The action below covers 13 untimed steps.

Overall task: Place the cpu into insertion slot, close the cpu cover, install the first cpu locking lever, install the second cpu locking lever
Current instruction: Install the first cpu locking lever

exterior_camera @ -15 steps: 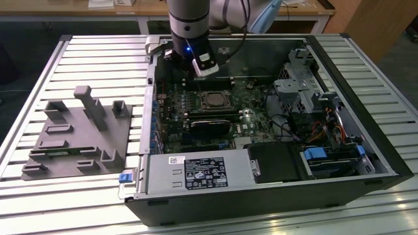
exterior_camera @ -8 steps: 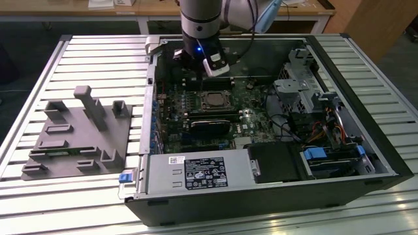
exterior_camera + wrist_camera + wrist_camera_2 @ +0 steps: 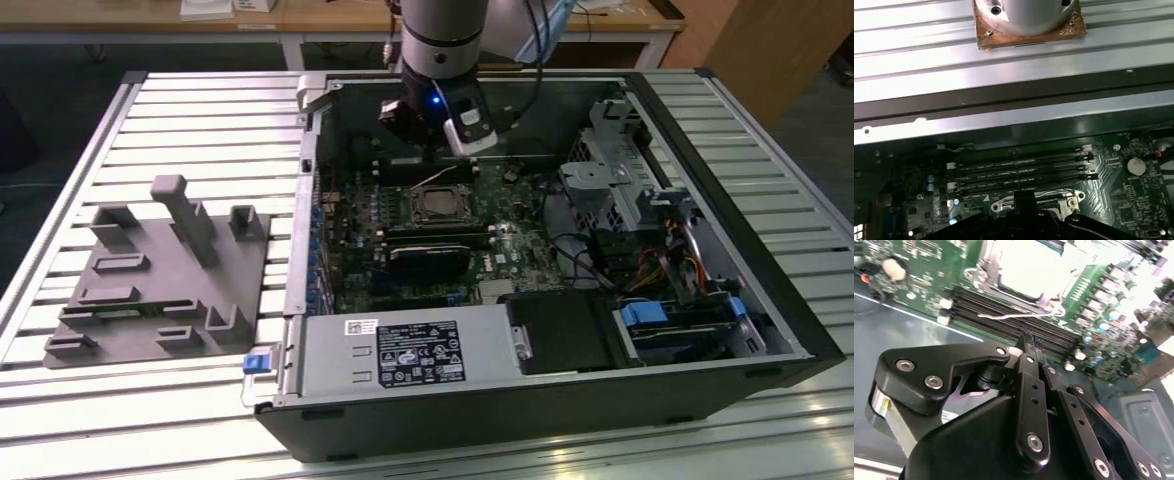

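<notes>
Silver-grey and glaring under the light, the cpu sits inside the insertion slot, and the cpu cover lies down around it as a thin silvery frame, its cut-out leaving the chip's face bare. A thin wire lever reaches out from the slot's edge and lies loose across the long black memory slots just beside the slot; whether any lever is hooked down I cannot tell. The gripper hangs just beside the slot, on its memory-slot side and above the green board. Its jaws are pressed together with nothing seen between them, and the tips look clear of the wire lever. In the first wrist view the gripper's black tip covers part of the frame at the slot, with the memory slots just beyond and a round coin cell on the board off to one side of the slot. In the exterior view the slot lies near the middle of the open computer case, directly below the arm. A grey fixture stands well apart from the slot, outside the case on the slatted metal table, toward the exterior view's left.
</notes>
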Motion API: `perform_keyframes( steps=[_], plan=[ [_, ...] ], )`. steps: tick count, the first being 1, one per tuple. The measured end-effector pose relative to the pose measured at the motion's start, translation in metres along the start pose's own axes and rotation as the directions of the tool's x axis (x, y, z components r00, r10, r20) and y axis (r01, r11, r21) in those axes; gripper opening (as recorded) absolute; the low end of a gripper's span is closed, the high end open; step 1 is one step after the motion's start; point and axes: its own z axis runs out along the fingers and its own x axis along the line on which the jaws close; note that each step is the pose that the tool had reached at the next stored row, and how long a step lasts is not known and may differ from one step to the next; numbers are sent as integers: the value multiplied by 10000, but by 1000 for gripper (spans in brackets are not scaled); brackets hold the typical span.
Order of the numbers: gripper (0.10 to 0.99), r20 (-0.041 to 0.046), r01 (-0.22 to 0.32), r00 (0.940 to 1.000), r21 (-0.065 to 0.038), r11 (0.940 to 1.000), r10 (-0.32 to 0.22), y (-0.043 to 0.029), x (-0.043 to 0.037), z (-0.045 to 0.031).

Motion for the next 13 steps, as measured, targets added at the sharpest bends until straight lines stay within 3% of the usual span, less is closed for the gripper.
perform_keyframes(
  steps=[8,10,13],
  plan=[
    [106,14,1,10000,11,10000,-1,5,-36,3],
    [106,110,27,9999,42,10000,-27,3,-29,10],
    [106,327,84,9994,66,9999,-86,-5,-7,24]
  ],
)
